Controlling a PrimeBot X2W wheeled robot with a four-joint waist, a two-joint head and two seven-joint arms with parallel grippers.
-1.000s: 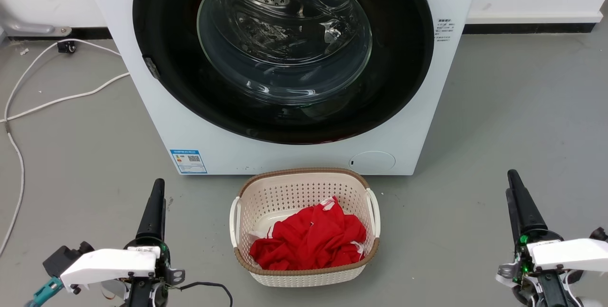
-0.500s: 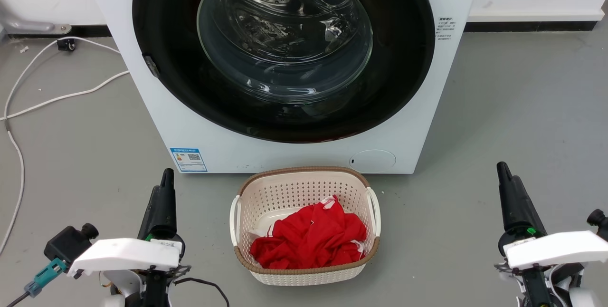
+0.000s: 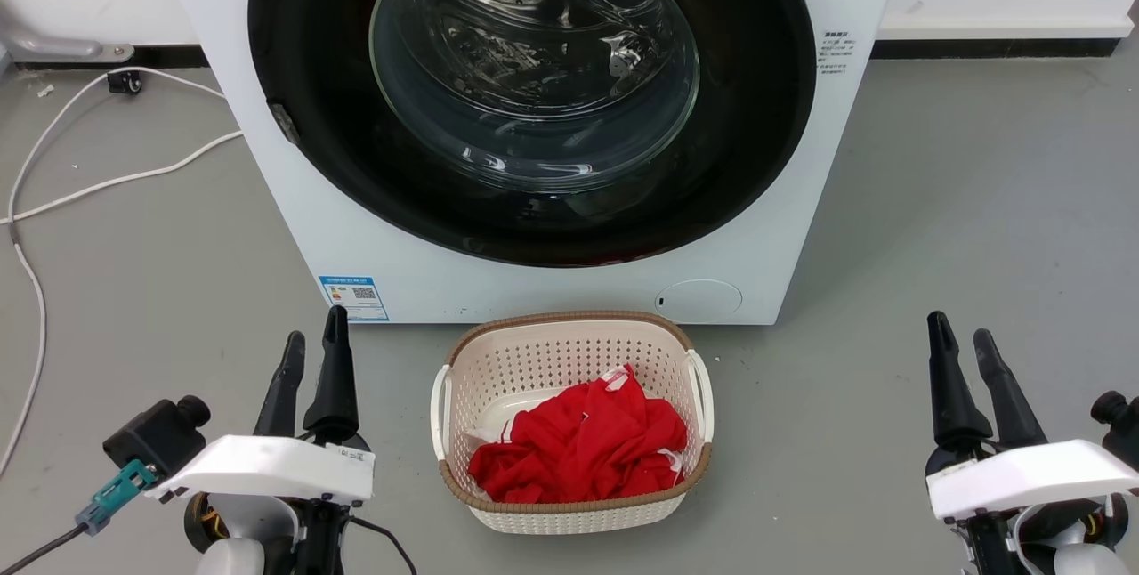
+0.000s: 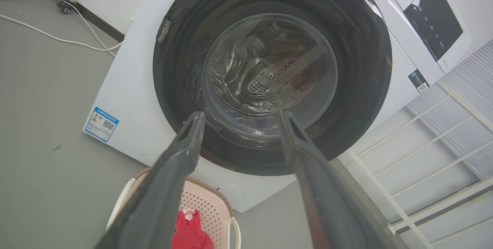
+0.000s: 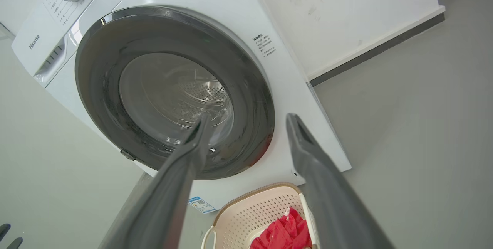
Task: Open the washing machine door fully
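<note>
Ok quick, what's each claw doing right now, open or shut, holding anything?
Left claw: open, holding nothing.
Right claw: open, holding nothing.

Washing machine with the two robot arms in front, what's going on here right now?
A two-armed robot faces the washing machine, and the washing machine door is shut. Neither claw touches it: the left claw and right claw both stay open, raised well above the floor, either side of a cream laundry basket holding red cloth. Opening the door has not yet begun.
</note>
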